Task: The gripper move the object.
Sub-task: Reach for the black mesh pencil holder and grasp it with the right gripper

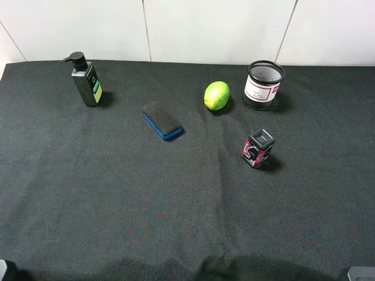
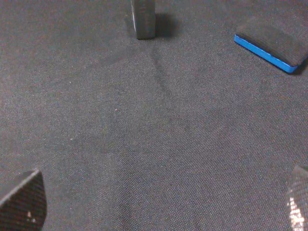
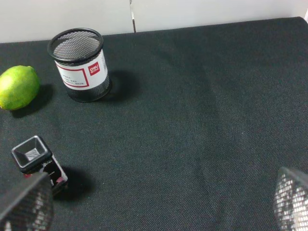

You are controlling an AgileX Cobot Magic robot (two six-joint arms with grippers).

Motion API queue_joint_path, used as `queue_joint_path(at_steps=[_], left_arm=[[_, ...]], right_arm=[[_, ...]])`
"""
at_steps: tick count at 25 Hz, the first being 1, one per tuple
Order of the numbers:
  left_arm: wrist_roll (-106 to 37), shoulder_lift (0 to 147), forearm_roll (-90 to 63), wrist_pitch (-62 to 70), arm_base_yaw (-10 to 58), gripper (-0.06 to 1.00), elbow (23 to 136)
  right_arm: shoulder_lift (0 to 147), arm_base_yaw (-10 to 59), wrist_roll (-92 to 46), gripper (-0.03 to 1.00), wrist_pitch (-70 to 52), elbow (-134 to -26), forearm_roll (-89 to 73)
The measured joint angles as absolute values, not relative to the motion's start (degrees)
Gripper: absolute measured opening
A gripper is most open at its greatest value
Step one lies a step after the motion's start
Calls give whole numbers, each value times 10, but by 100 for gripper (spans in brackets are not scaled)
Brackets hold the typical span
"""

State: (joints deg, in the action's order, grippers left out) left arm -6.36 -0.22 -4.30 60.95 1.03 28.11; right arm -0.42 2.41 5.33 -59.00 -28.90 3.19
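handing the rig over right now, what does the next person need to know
Left gripper: open, empty, over bare cloth.
Right gripper: open, empty, well short of the pen cup.
Pen cup: upright at the far right of the cloth, beside the lime but not touching it; the box stands nearer the robot.
Done: nothing yet, the cup is untouched.
Left: reach, grip and move the cup. The right gripper looks better placed for it.
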Motion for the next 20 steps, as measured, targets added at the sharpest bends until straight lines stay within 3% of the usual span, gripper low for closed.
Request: queue_joint_path(at_steps=[20], left_arm=[[-64,-2,-43,609,10,100,281]], right_arm=[[-3,24,53,69,-590,-293,32]])
